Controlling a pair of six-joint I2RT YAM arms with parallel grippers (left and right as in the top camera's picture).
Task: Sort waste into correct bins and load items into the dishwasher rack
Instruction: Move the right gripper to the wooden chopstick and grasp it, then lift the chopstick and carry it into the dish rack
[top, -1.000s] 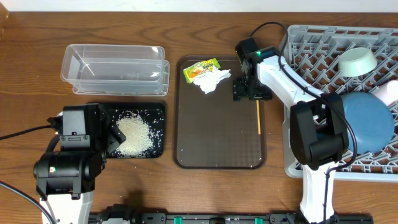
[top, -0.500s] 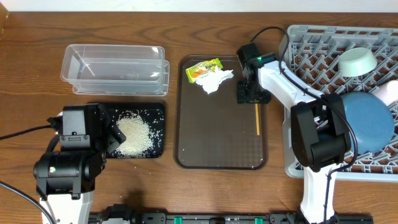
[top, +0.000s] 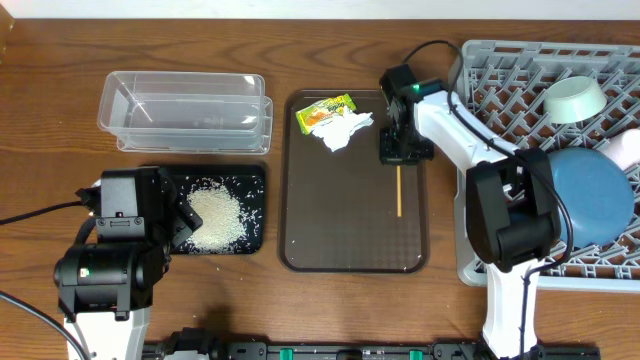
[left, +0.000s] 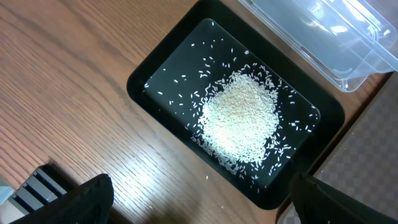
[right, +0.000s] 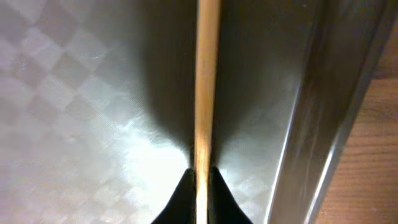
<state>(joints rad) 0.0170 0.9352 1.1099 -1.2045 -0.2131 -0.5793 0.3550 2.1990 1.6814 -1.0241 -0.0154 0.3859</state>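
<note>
Right fingers pinch the wooden chopstick around its middle, its length running straight ahead of them; left fingers stand spread, well away.

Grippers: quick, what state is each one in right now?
Left gripper: open, holding nothing.
Right gripper: shut on the chopstick.

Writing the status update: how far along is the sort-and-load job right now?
Done: the rice sits in the black tray; the mint-green bowl and dark-blue bowl are in the rack. In hand: the right gripper is shut on the middle of the chopstick, over the brown tray. Left: the wrapper and tissue lie on the brown tray, and the clear tub looks empty.
</note>
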